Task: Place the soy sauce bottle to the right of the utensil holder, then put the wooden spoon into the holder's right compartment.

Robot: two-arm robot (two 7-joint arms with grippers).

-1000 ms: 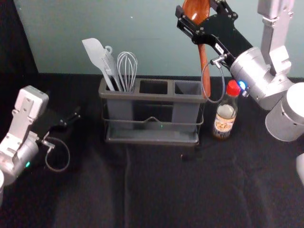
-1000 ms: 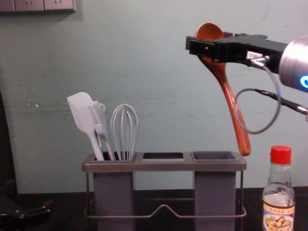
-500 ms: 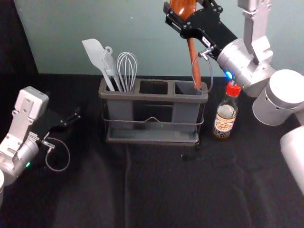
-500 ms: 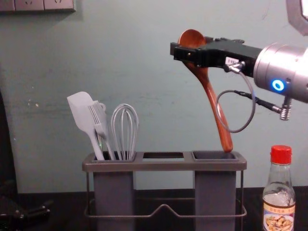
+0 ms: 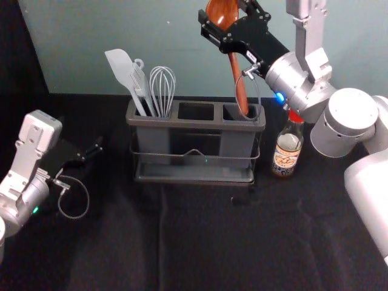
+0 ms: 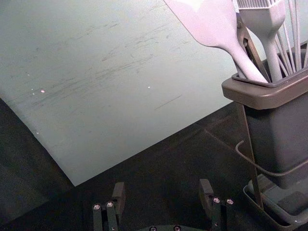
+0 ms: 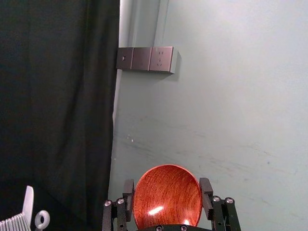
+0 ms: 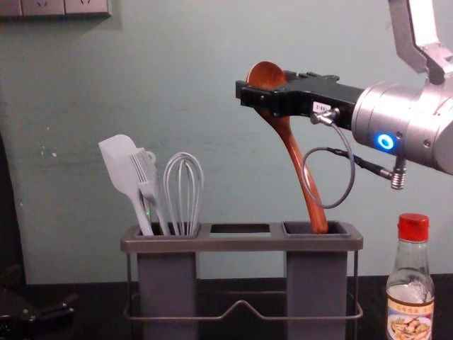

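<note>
1. Tabletop (image 5: 230,242), covered in black cloth: carries the holder and the bottle.
2. Dark grey rectangular utensil holder (image 5: 188,123) with a wire rail: stands upright on the tabletop, three openings along its upper frame.
3. Right claw (image 5: 222,13), black, jointed: positioned above and behind the holder's right end. Found pinching the spoon at its bowl, one finger against each side.
4. Left claw (image 5: 94,149), black, jointed: idle, well apart from the holder on its left side. Fingers spread, with nothing between them.
5. Long reddish-brown wooden spoon (image 5: 233,60): tilted, bowl uppermost, handle slanting down to the robot's right. Handle end is at the mouth of the right compartment; whether it touches the compartment cannot be told.
6. Clear glass soy sauce bottle (image 5: 287,148) with red cap and printed label: upright on the tabletop, just beside the holder on its right, not touching it.
7. Pale grey flat-bladed spatula (image 8: 124,166), pale grey wire whisk (image 8: 180,198) and pale grey bristled brush (image 8: 146,184): all lean in the left compartment.
</note>
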